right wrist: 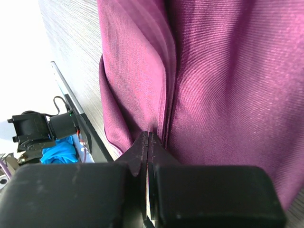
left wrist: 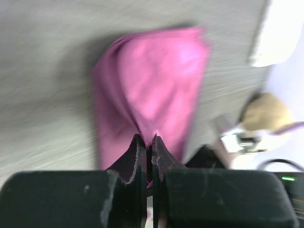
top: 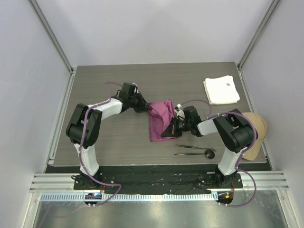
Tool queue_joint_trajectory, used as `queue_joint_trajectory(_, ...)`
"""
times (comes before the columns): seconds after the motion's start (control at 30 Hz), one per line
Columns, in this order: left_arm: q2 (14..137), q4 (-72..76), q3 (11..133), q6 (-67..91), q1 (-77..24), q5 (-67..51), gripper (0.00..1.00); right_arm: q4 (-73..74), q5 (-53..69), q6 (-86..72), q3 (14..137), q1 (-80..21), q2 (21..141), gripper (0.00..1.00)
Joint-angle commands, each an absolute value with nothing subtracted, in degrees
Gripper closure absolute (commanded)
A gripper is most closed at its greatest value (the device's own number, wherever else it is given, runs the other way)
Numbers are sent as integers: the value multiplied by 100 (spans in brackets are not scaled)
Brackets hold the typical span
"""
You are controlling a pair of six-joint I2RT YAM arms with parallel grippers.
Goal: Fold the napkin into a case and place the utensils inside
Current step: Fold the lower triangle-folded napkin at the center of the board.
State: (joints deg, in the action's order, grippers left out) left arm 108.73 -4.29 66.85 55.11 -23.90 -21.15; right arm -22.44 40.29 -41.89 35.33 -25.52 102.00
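The napkin [top: 160,121] mid-table, half-folded, pinched from both sides.
I held the left gripper [top: 146,107] clenched on its far corner and the right gripper [top: 168,131] on its near edge, likely to carry a fold over; the wrist views confirmed both bites, and only the overhead showed the utensils [top: 194,150] lying nearby.

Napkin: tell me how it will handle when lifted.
Probably floppy: the napkin folds and bunches between the left claw and right claw. Likely light, since small edge pinches hold it. Its woven surface probably grips rather than slips.
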Motion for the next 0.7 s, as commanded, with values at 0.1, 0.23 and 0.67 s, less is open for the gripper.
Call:
queue_joint_trajectory(0.1,11397,-26,7690,5906,-2426,-2364,100,-2083,3735,-3841,3568,-2505,10441,99)
queue_joint_trajectory(0.23,11846,254,8006,6196,-2443,-2364,100,-2057,3727,-3832,3630,-2487,10459,99)
queue_joint_trajectory(0.67,12621,202,8780,6258,-2645,-2048,96,-1986,3770,-3797,3735,-2461,10521,99)
